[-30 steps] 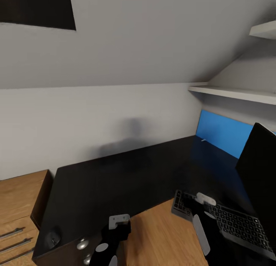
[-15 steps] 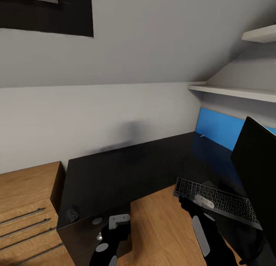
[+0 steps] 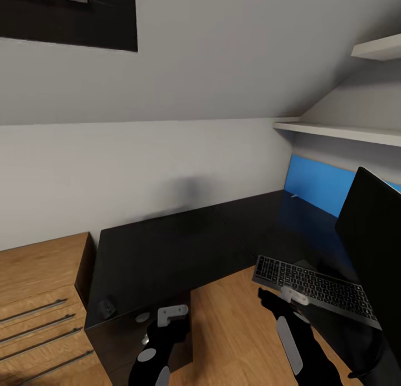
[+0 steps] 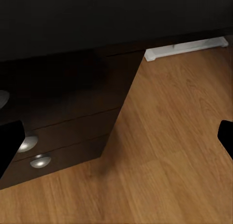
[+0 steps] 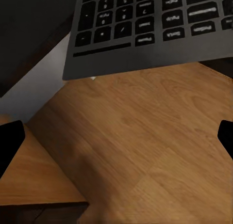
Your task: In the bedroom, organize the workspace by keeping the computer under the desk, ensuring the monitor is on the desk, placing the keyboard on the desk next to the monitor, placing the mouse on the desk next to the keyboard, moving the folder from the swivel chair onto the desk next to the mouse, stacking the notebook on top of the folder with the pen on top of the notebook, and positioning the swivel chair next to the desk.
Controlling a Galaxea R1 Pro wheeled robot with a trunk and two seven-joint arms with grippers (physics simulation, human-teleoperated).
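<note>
At the far left of the head view stands a light wooden chest (image 3: 39,302) with long bar handles, its top level with the black bench (image 3: 167,252) just beside it. A dark framed panel (image 3: 67,18) hangs high on the grey sloped wall above. The bench's glossy top runs from the chest along the white wall and turns toward the right, forming an L around a patch of wooden floor (image 3: 234,330). The small black mouse (image 3: 106,307) sits on the bench's near left corner, above the drawer unit (image 4: 63,122) whose round silver knobs (image 4: 41,161) show in the left wrist view. The left pincer (image 3: 170,319) hangs low in front of those drawers, its fingers spread wide and holding nothing; the right pincer (image 3: 289,297) hovers over the floor close to the near edge of the keyboard (image 3: 314,288), likewise wide open and empty. The keyboard lies on the bench's right wing, its corner overhanging the edge in the right wrist view (image 5: 145,25). Behind it the bright blue panel runs along the wall, and the monitor (image 3: 373,247) stands at the far right under two white shelves (image 3: 340,132)
</note>
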